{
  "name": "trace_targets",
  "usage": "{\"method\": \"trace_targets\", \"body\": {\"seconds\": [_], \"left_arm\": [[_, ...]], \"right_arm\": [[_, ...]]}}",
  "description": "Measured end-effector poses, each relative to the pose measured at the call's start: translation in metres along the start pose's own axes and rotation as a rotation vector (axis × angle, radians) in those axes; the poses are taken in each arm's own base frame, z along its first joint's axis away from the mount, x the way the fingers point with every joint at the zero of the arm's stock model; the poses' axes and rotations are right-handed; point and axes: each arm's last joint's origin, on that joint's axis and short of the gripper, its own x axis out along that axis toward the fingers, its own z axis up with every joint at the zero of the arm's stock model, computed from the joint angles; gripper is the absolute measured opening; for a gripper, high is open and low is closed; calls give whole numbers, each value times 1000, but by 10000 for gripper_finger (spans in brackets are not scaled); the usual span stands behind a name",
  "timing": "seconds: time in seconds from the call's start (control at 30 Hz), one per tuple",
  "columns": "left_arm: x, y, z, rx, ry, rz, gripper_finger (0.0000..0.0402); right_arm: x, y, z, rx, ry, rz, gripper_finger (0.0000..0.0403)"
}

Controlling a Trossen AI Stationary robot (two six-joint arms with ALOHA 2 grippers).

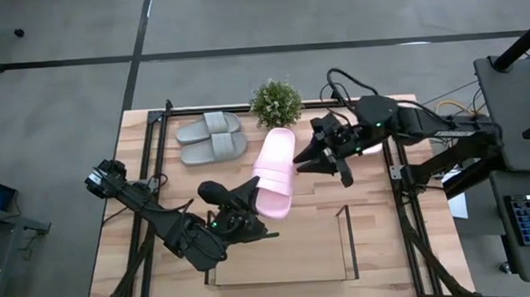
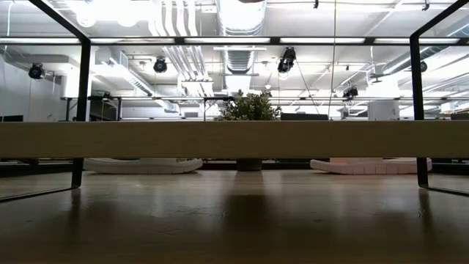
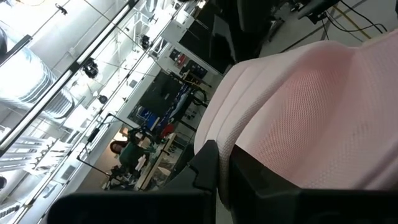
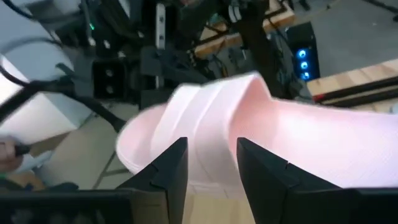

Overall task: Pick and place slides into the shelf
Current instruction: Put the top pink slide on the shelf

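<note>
A light pink slide (image 1: 275,171) is at the table's middle, between my two grippers. My left gripper (image 1: 252,196) is shut on its near left part, and the slide fills the right part of the left wrist view (image 3: 311,99). My right gripper (image 1: 309,158) is open at the slide's right long edge, and the slide lies just beyond its fingers (image 4: 211,124); whether they touch it I cannot tell. The grey pair (image 1: 212,138) lies side by side on the table at the far left. The other pink slide (image 2: 374,166) lies on the table under my right arm. The wire shelf (image 1: 347,244) stands at the near edge. My left gripper holds the pink slide at its near left edge (image 3: 249,155), pinched between its two dark fingers (image 3: 211,171). The fingers come level from the table's near left side. The gripper itself hides how far back the slide reaches.
A small potted plant (image 1: 276,102) stands at the far edge, behind the pink slide. The black metal frame's posts (image 1: 160,136) run along both sides of the table. The shelf's light wood bar (image 2: 234,139) crosses the low view and hides the table's middle.
</note>
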Motion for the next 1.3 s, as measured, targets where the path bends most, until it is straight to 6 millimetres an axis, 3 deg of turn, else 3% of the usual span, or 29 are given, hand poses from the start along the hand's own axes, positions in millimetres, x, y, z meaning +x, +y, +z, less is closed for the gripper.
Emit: {"method": "trace_targets", "body": {"seconds": [0.2, 0.37, 0.63, 0.87, 1.3], "left_arm": [[0, 0, 0, -1, 5, 4, 0], [-1, 0, 0, -2, -1, -1, 0], [0, 0, 0, -6, -9, -8, 0], [-1, 0, 0, -7, -10, -9, 0], [-1, 0, 0, -11, -5, -4, 0]], "right_arm": [[17, -8, -5, -29, 37, -2, 130], [28, -12, -7, -24, 75, 98, 126], [21, -8, -3, -90, 49, 145, 97], [20, -4, 2, -79, 13, 205, 19], [20, -5, 2, 8, 30, 215, 9]]}}
